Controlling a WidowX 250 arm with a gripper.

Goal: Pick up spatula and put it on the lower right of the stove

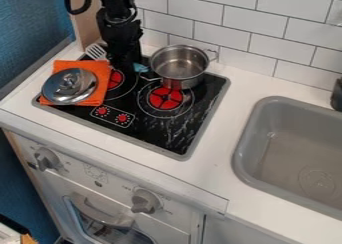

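From my end, the gripper (125,67) hangs over the back left of the stove (175,144), its black body so dark that I can't tell whether it is spread, pressed together or pinching anything. The spatula (95,51) is just beside it to the left: I see its pale slotted head by the far corner of the cooktop, the rest lost behind the arm. A blue bit (140,68) pokes out on the other side (handle end, maybe, but I wouldn't swear to it).

I'd expect it to be light and fairly stiff, the head thin and slick, so a pinch there could let it swivel. I'd take it by the handle, near the balance point, square across.

Close to the head, a shiny lid (69,86) rests on an orange cloth (100,73); a trailing edge might snag that. To the right, the metal pot (179,68) sits at the back. I'd lift well over it, then come down toward the lower right of the cooktop, before the sink (257,138).
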